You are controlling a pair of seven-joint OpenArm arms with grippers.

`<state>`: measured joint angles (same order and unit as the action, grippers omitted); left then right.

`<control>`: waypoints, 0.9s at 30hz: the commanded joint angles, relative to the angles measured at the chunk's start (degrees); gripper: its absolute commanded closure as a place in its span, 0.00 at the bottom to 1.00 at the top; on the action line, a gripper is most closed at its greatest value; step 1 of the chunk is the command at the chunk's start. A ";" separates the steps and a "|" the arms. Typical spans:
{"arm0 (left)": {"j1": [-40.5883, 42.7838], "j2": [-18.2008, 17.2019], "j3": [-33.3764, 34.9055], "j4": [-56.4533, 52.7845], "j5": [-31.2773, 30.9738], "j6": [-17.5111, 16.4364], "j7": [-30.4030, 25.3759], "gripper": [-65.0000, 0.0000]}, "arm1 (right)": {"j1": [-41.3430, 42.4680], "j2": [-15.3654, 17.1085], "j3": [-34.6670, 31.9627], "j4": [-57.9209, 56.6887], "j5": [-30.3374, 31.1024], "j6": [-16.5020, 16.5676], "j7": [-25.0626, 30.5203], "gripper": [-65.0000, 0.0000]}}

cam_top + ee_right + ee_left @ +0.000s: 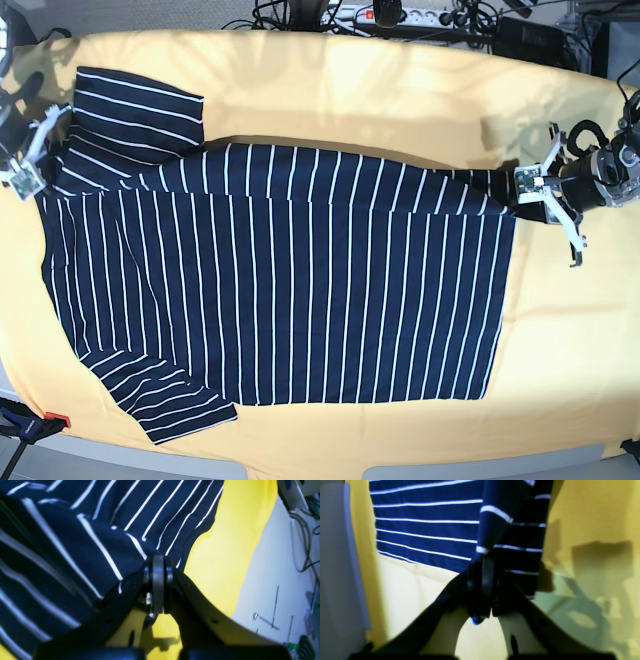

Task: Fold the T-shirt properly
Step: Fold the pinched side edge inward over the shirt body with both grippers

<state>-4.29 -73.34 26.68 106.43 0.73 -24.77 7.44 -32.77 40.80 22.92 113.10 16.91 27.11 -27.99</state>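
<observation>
The right gripper (pixel 38 165) sits at the far left edge of the scene, its jaws pressed together on a pinch of the T-shirt (pixel 290 280) near the shoulder. In its wrist view the two black fingers (pixel 158 587) meet with almost no gap, and striped fabric bunches up against them from the left.

The T-shirt lies spread across the middle of the yellow cloth (pixel 350 90), dark navy with thin white stripes. Its collar end is to the left and its hem to the right. One sleeve lies flat at the far left corner, close beside the right gripper; the other points toward the near edge, at lower left. The far edge of the shirt, between the two grippers, runs as a lifted fold with a shadow behind it (the rest of the body looks flat).

At the right, the left gripper (pixel 528 190) holds the far hem corner, clamped narrow on the cloth. Its wrist view shows the fabric (pixel 450 525) rising out of the closed fingers (pixel 482 587) in a twisted fold above the yellow surface.

Beyond the far edge lie a power strip (pixel 385 14) and tangled cables.
</observation>
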 commanded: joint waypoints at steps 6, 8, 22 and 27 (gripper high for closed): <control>-0.70 -0.04 -0.55 -2.45 2.49 5.25 -0.39 1.00 | 8.04 1.29 -4.85 -1.33 -2.43 -2.43 1.44 1.00; -0.68 0.81 -0.55 -3.48 2.49 5.33 -0.79 1.00 | 10.14 1.29 -5.88 -3.56 -2.34 -2.99 1.73 1.00; -4.02 5.73 -0.52 -5.75 1.77 4.22 -3.21 1.00 | 21.57 1.25 -9.73 -14.97 1.70 -0.31 2.54 1.00; -4.02 6.49 -0.52 -6.73 1.84 0.57 -3.39 1.00 | 21.88 1.25 -11.23 -15.04 0.83 -0.31 2.54 1.00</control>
<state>-7.20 -65.60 26.79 99.44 2.81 -24.73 4.84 -11.86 40.77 11.22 97.41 17.56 27.40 -26.81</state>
